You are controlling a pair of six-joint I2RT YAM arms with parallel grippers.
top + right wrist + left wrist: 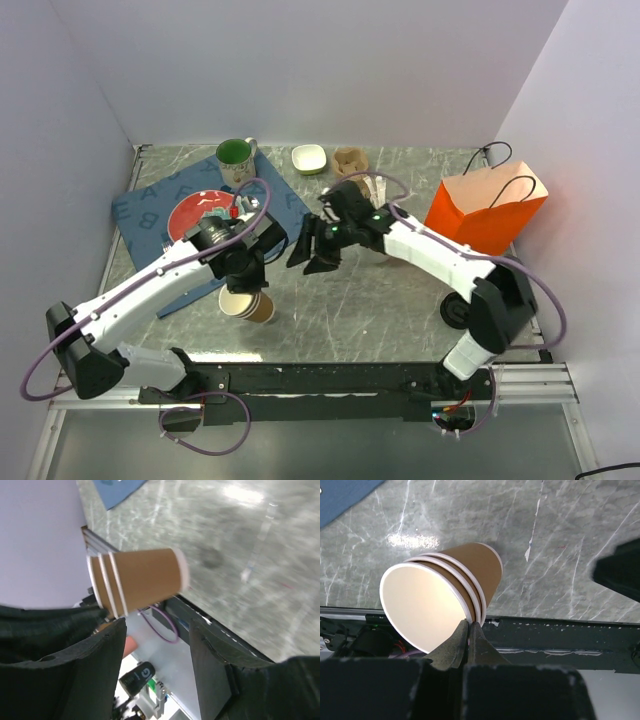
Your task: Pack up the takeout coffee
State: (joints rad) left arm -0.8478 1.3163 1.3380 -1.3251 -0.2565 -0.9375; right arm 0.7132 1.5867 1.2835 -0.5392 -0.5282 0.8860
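Dark letters on blue mat (150, 215), only A, Y, B, E legible, rest cut off by red plate (200, 212) & arm; loose black lid at table's right, by right arm's elbow, half hidden; left gripper (470, 625) clamped on rim of nested lidless cups (465, 575), tipped sideways; right gripper (157, 625) w/ jaws apart, holding nothing.

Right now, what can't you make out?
- Lidded coffee: in no view; what hides it is unclear.
- Bag inside: top view, its own walls hide it.
- Dark round thing: top view, right arm half covers it.
- Cups: right wrist view, blurred.
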